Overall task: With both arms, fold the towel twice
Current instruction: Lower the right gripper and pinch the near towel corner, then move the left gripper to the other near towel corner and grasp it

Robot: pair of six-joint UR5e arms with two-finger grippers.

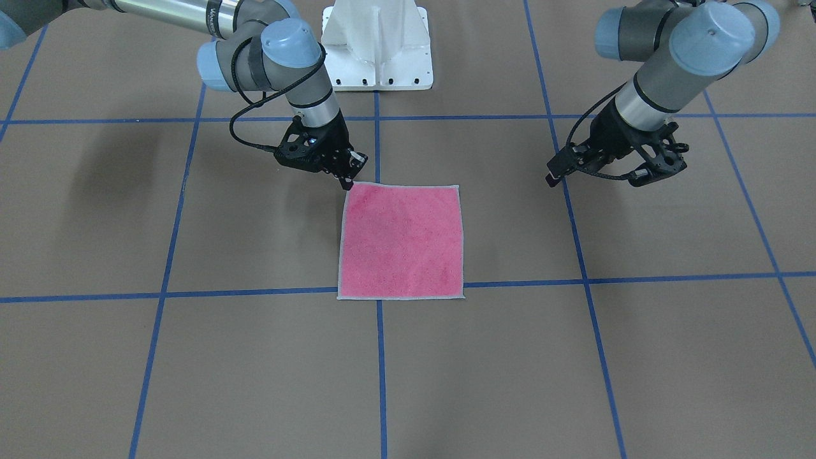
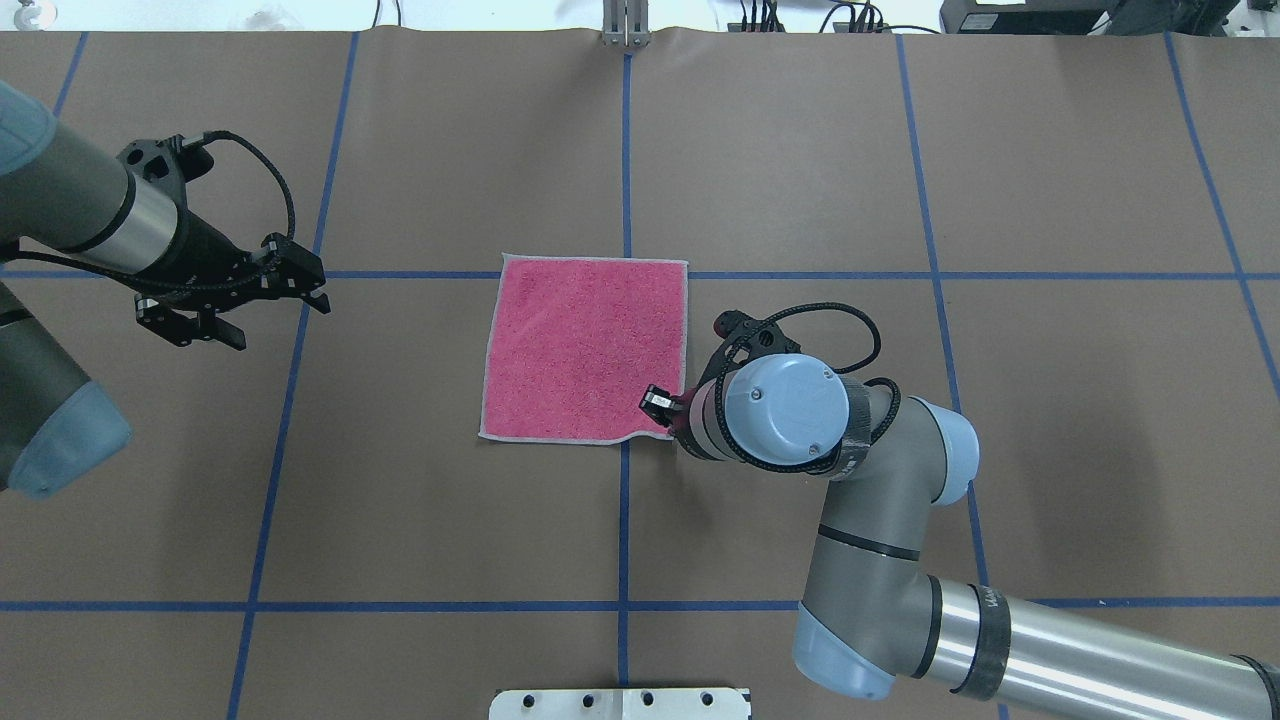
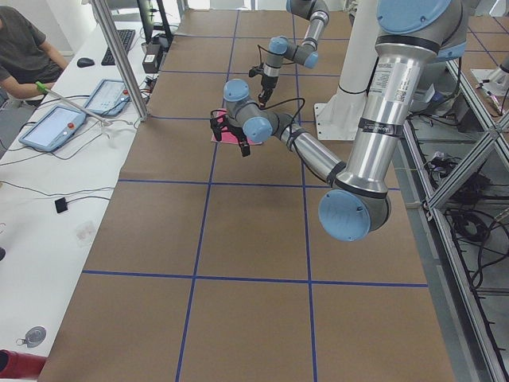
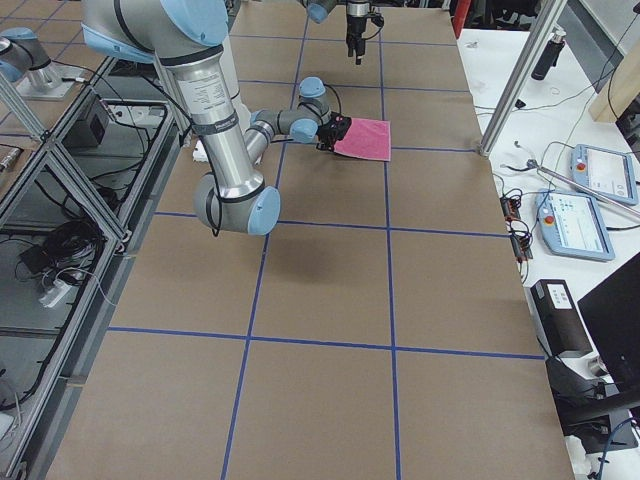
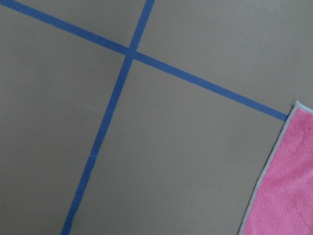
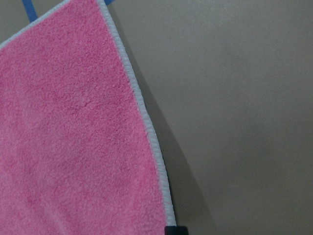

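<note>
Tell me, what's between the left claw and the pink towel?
Nothing stands between the left gripper and the towel. The overhead view shows only bare brown table with a blue tape line.

Towel (image 1: 400, 241): small square terry cloth, pink face up, light grey hem, spread unfolded near counter centre. Its robot-side right corner ripples slightly.

Right arm (image 2: 880, 520): silver-grey, light blue caps, bent down. Its pincer (image 1: 350, 173) sits at that rippled corner, grip unclear.

Left arm (image 2: 90, 215): angled low. Its pincer (image 2: 308, 283) hangs well apart from towel, pointing down at bare table.
</note>
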